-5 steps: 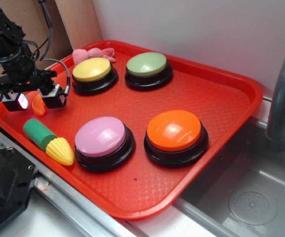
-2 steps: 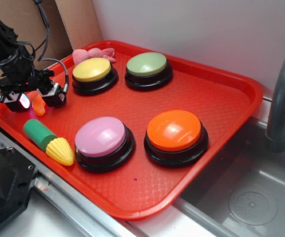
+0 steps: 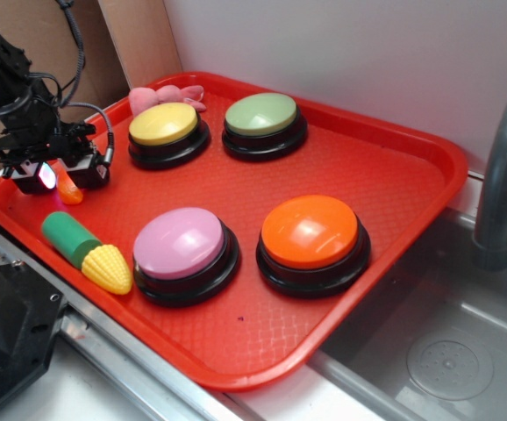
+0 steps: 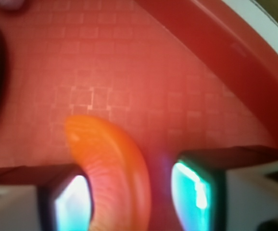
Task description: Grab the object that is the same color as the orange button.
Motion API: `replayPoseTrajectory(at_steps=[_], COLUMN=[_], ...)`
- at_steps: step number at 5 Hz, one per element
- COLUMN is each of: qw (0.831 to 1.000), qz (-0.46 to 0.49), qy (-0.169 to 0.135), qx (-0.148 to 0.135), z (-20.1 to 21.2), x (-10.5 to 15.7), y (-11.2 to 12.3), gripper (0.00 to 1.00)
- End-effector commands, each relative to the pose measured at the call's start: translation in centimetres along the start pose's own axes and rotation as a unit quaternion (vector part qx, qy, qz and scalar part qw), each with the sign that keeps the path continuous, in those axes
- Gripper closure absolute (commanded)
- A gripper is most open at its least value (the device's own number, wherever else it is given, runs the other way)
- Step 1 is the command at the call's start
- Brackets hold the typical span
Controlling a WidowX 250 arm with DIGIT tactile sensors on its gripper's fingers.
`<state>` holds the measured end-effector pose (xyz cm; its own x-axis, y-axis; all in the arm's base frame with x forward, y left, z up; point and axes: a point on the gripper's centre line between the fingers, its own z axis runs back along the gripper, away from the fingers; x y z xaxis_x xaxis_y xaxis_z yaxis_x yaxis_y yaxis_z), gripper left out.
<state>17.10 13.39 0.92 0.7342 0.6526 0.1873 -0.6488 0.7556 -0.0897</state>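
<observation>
Red tray [image 3: 394, 175]; jaws [image 3: 60, 178] straddle half-hidden orange crescent [image 4: 115, 168].

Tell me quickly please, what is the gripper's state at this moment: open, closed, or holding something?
Gripper: jaws open, standing either side of the orange crescent toy. One jaw touches it, the other shows a gap, so it is not gripped yet.

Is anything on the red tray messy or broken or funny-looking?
Nothing looks broken or spilled. The four buttons sit upright on the red tray. The toy corn lies on its side, and a pink plush toy is tucked behind the yellow button. The gripper straddles the small orange slice.
</observation>
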Motion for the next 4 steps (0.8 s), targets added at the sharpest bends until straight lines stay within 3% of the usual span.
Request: replayPoseTrajectory(at_steps=[1, 4], qw=[1.000, 0.998], qz=[-0.005, 0.013], qy=[0.007, 0.002], qx=[0.006, 0.065], z=[-0.1, 3.2], x=[-0.5, -0.4], y=[-0.1, -1.3], gripper=[1.00, 1.00])
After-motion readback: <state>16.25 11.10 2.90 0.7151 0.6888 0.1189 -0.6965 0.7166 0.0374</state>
